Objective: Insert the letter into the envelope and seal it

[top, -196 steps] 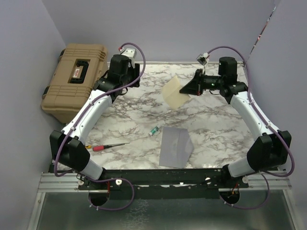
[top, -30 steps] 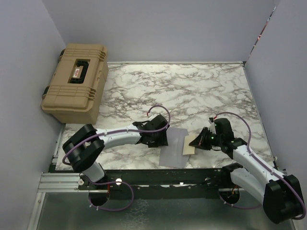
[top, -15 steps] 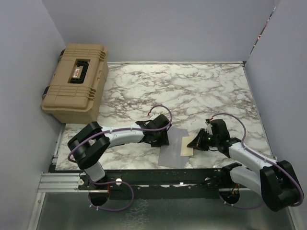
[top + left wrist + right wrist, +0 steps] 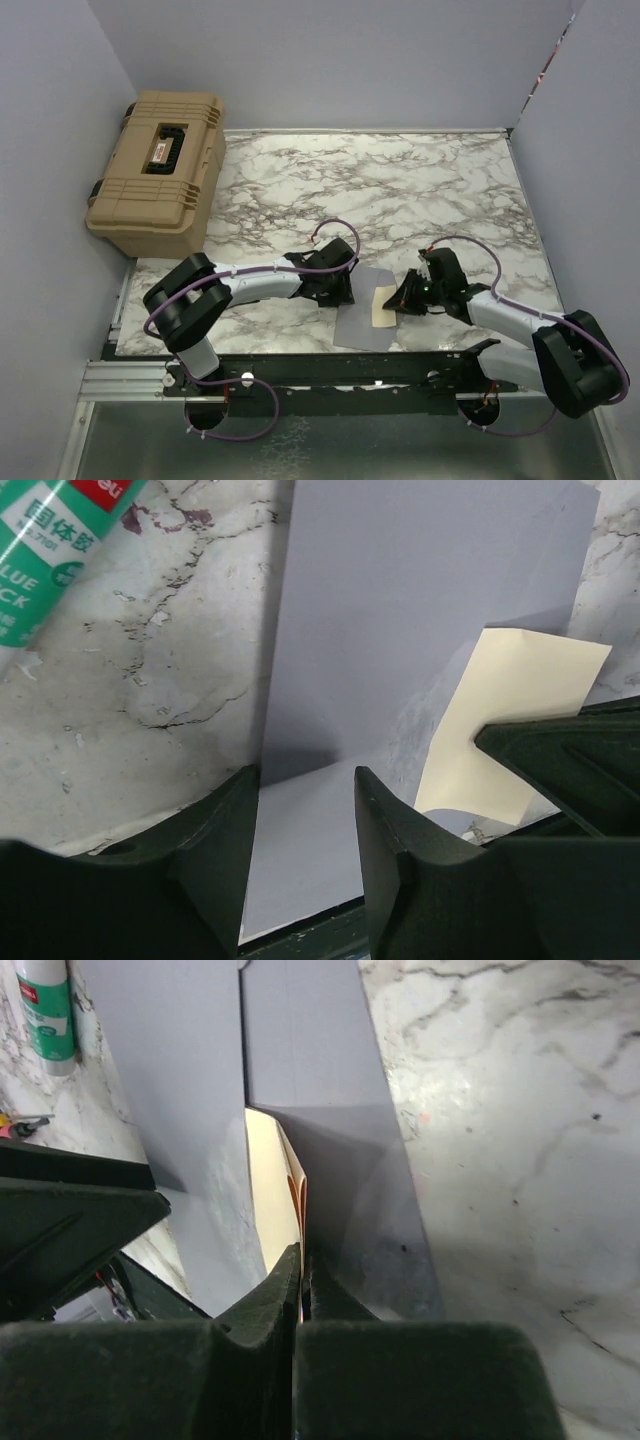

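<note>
The grey-lilac envelope (image 4: 362, 312) lies flat near the table's front edge. It also shows in the left wrist view (image 4: 420, 600) and the right wrist view (image 4: 310, 1050). My right gripper (image 4: 400, 300) (image 4: 303, 1260) is shut on the peach-tan letter (image 4: 382, 305) (image 4: 268, 1175), held on edge. The letter's far end sits between grey layers of the envelope. In the left wrist view the letter (image 4: 510, 710) lies over the envelope's right part. My left gripper (image 4: 338, 292) (image 4: 305, 815) is open, low over the envelope's left edge, with one finger on each side of that edge.
A green-and-white glue stick (image 4: 60, 540) (image 4: 45, 1005) lies on the marble left of the envelope. A tan hard case (image 4: 160, 170) stands at the table's far left. A black rail (image 4: 330, 365) runs along the front edge, close to the envelope.
My right gripper has moved down and toward the front with the letter, so less of the peach sheet shows beside the envelope. My left gripper has come down to the envelope's left edge.
</note>
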`<action>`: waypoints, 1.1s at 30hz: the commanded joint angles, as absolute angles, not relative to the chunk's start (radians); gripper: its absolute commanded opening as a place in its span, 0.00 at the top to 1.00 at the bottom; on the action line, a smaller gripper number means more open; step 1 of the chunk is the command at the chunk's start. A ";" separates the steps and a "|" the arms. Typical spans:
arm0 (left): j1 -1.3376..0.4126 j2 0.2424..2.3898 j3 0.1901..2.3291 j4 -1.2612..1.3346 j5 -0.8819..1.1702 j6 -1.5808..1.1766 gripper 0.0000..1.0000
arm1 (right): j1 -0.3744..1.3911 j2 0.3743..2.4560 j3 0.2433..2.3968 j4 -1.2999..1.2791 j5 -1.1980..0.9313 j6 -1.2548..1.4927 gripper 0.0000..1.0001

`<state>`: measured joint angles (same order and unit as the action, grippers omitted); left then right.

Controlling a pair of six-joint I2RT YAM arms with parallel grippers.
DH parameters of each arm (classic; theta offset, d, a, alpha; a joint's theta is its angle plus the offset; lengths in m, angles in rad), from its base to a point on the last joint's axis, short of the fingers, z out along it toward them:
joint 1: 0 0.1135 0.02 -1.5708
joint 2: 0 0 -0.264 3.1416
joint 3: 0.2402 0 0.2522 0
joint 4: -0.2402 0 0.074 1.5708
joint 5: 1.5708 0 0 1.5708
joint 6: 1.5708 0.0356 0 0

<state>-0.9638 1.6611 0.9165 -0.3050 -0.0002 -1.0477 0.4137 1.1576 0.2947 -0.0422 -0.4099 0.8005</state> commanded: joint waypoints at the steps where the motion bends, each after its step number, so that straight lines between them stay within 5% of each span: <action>1: -0.971 1.702 0.882 -0.269 0.060 -1.071 0.55 | 0.442 1.198 0.349 0.036 -0.342 0.829 1.00; 24: -0.786 1.914 1.293 -0.333 0.062 -0.829 0.45 | 0.430 1.412 0.678 -0.073 -0.125 0.694 0.99; 26: -0.763 1.935 1.337 -0.357 0.069 -0.793 0.44 | 0.423 1.449 0.716 -0.103 -0.110 0.683 0.92; 30: -0.726 1.993 1.428 -0.443 0.070 -0.729 0.43 | 0.405 1.506 0.786 -0.161 -0.092 0.664 0.52; 33: -0.708 2.032 1.477 -0.488 0.066 -0.687 0.43 | 0.395 1.526 0.834 -0.204 -0.081 0.645 0.38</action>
<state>-0.7345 1.9694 1.4128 -0.3672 0.0635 -0.7879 0.4110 1.4998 0.7689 -0.1112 -0.1349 0.6872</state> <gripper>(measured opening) 0.564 0.568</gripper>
